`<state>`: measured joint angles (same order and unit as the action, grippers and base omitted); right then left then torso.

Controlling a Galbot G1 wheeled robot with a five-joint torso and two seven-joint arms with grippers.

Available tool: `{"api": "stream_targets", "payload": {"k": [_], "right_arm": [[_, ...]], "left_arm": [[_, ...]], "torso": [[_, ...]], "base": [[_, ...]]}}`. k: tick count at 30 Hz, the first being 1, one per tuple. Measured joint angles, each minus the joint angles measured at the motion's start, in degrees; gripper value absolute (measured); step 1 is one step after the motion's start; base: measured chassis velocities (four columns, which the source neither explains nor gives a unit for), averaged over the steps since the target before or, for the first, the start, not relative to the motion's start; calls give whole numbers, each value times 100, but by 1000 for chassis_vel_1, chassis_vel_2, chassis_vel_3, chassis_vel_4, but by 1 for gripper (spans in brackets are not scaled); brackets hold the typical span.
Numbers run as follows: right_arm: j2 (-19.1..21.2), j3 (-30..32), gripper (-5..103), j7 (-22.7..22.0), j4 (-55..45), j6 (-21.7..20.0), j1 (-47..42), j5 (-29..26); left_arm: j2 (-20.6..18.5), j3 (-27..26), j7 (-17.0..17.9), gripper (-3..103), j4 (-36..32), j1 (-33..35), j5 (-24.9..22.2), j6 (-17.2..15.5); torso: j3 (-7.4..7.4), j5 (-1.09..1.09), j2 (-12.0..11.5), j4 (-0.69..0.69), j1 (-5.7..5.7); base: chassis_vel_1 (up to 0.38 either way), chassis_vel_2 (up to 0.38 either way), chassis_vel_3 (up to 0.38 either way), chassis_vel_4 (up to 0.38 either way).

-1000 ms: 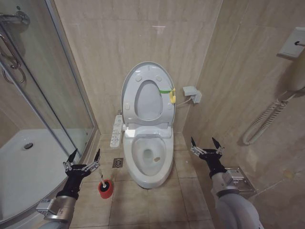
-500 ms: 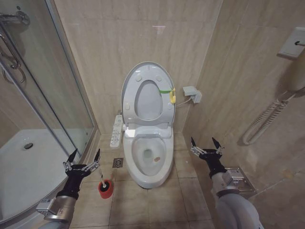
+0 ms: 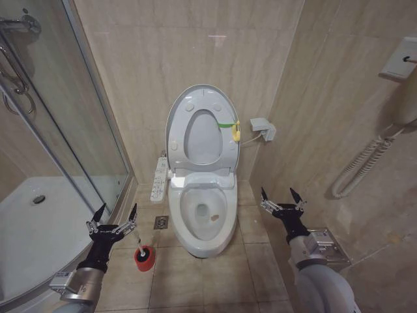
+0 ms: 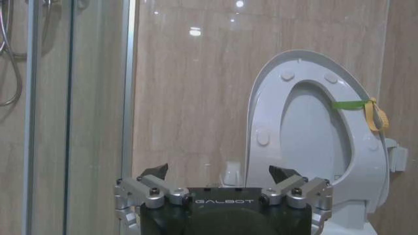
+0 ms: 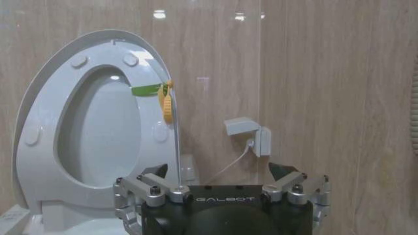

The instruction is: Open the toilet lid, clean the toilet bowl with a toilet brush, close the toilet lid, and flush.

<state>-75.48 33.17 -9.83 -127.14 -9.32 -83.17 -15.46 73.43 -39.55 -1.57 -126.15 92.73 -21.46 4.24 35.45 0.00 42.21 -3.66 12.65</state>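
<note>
Toilet lid (image 3: 201, 124) raised with the seat ring against the back wall, green strap and yellow ring (image 3: 236, 131) on its edge. Toilet bowl (image 3: 203, 212) uncovered, a little water at the bottom. Toilet brush (image 3: 139, 248) stands in its red cup holder (image 3: 144, 259) on the floor left of the bowl; bristle head hidden inside. Left gripper (image 3: 115, 218) just above the handle, fingers spread, empty. Right gripper (image 3: 282, 198) beside the bowl, spread, empty. Shower tray (image 3: 39, 225) cut off at left.
</note>
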Motion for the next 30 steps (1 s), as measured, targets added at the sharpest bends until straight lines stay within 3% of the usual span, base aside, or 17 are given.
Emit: {"api": "stream_targets", "payload": {"k": [30], "right_arm": [[0,0,100,0,0,0,0,0]], "left_arm": [[0,0,0,100,0,0,0,0]], "torso": [[0,0,1,0,0]], "base": [[0,0,0,0]]}}
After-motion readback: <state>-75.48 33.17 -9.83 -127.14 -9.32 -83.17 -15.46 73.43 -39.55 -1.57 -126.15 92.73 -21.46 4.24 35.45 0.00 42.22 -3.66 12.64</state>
